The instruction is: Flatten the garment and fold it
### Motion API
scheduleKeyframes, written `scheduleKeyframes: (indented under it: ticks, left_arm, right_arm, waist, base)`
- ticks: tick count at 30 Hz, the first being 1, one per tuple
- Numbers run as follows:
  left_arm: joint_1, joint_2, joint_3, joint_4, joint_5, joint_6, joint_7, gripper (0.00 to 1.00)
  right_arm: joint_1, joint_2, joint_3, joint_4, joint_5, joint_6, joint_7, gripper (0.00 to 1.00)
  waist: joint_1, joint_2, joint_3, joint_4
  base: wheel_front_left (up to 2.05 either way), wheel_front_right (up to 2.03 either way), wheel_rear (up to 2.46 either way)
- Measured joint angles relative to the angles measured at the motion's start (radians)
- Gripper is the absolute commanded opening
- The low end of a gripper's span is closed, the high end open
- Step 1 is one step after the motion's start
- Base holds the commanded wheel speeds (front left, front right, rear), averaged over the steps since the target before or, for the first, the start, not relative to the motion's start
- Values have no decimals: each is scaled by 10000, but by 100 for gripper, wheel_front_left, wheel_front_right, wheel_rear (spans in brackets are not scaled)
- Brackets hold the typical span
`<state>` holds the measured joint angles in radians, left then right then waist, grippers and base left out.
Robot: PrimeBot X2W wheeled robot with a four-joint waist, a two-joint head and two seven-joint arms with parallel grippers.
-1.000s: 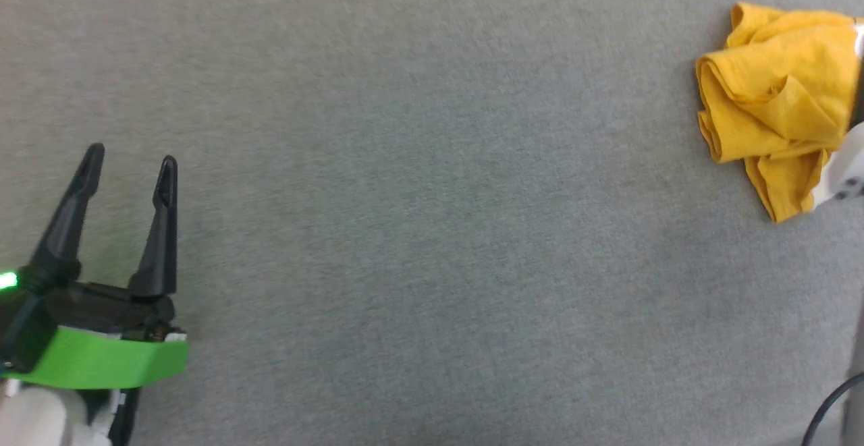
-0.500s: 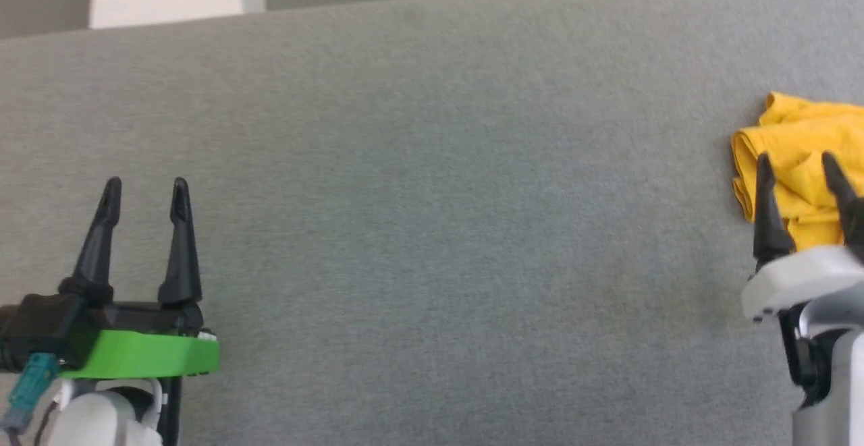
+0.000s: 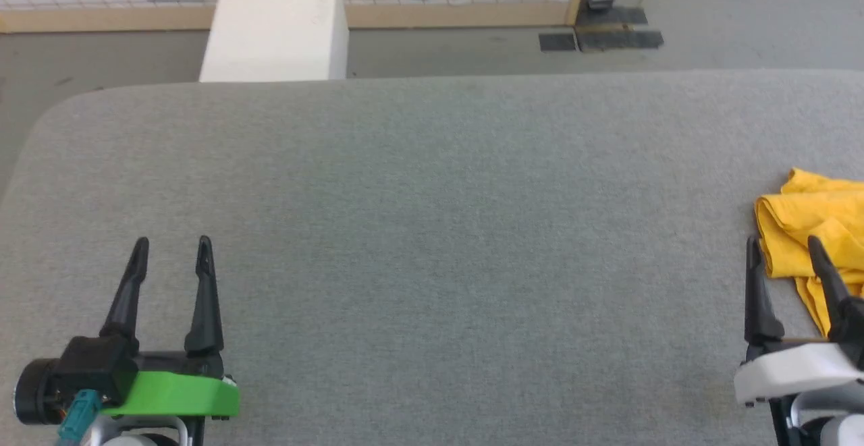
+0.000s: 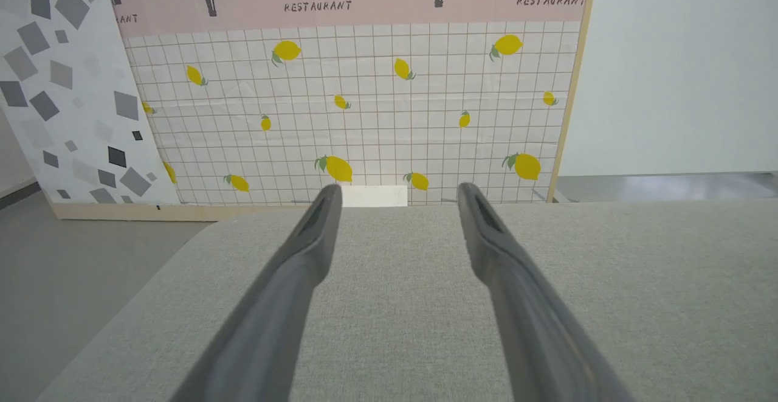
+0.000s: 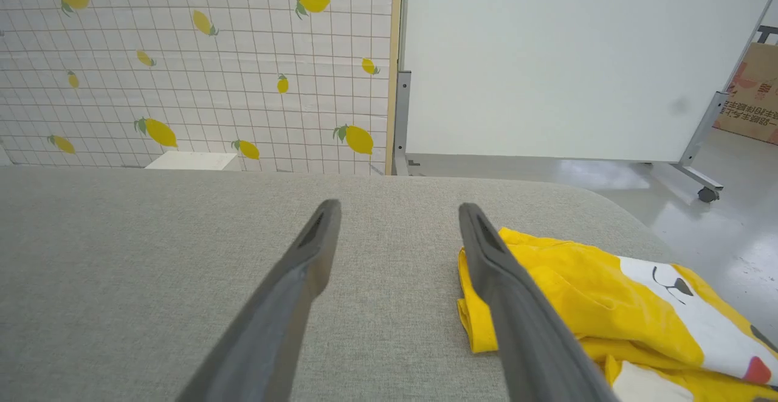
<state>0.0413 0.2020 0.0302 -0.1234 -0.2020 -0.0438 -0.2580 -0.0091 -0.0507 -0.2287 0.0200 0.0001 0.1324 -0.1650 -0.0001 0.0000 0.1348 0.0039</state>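
The left gripper and the right gripper both hang released and empty, well above the grey table. Just beside the right one's outer finger, the yellow garment lies crumpled near the table's right edge.

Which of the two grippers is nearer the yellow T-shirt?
The right gripper, the one with the white collar: its open fingers are right by the crumpled T-shirt. The green-collared left gripper is far across the grey surface.
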Motion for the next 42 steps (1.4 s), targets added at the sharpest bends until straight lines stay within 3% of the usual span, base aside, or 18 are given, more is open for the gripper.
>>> scheduleKeyframes:
  ticks: [18,42]
  left_arm:
    - [550,-844,433,502,466,-523,0,100]
    - [592,-978,232,819,385,-796,0,100]
  right_arm:
    - [583,2,355,999,-311,0,-746,100]
    - [596,2,510,1306,-167,0,-909,100]
  waist:
    - [0,0,-658,244]
    - [1,0,-318,174]
  base:
    - [0,0,0]
    - [0,0,0]
